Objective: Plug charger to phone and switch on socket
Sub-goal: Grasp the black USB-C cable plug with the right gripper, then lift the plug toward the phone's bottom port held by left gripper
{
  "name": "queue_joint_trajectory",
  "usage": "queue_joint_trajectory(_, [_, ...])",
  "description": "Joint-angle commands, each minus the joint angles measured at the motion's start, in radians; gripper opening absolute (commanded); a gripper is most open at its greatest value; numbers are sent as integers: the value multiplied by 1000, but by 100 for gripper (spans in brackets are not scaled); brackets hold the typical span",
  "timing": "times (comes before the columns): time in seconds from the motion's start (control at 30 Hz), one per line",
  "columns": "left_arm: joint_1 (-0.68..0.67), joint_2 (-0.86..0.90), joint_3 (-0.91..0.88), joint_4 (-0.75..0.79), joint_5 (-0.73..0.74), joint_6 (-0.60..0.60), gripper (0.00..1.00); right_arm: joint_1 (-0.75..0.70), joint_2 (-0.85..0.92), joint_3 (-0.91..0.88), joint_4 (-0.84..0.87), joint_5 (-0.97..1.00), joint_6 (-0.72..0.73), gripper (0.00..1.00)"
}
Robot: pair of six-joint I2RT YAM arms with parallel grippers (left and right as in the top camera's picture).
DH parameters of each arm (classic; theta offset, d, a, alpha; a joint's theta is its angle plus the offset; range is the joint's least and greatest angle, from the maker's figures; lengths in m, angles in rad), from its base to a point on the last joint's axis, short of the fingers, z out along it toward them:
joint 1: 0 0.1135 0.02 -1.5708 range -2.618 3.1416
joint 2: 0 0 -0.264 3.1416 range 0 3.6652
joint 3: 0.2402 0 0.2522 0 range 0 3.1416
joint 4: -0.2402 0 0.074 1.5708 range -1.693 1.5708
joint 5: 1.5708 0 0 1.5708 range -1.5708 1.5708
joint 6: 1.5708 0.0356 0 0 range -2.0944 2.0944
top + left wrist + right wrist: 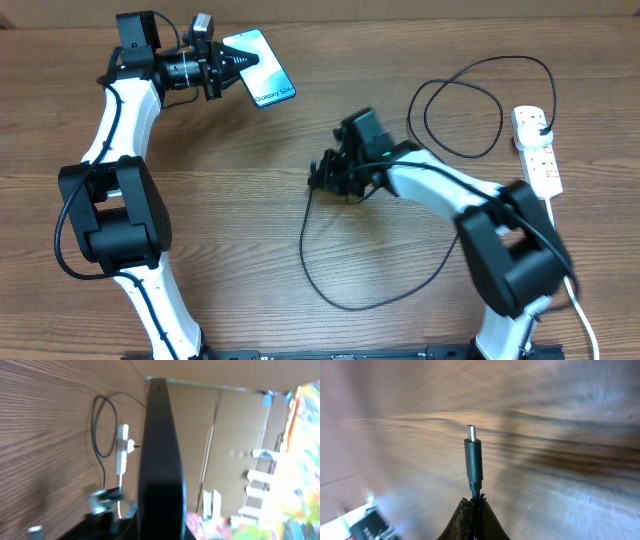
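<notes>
My left gripper (228,68) is shut on the phone (262,68), a light blue screen with dark "Galaxy S24" text, held at the back left above the table. In the left wrist view the phone (161,460) shows edge-on as a dark slab. My right gripper (322,176) is shut on the charger cable (330,290) just behind its connector tip (473,457), which points away from the jaws (476,502). The cable loops over the table to its white plug (545,132) in the white socket (537,150) at the right.
The socket's thick white cord (580,305) runs down the right edge toward the front. The cable makes a second loop (460,115) at the back right. Cardboard walls (225,445) stand behind the table.
</notes>
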Motion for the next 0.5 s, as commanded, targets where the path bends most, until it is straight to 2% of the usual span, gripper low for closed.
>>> queue_joint_trajectory(0.0, [-4,-5,8,6,156,91,4,-28,-129,5,16,-199,-120,4])
queue_joint_trajectory(0.17, [-24,-5,8,4,174,132,4,-53,-186,5,4,-341,-172,4])
queue_joint_trajectory(0.47, [-90,-5,8,3,174,198,4,-79,-224,5,25,-441,-178,4])
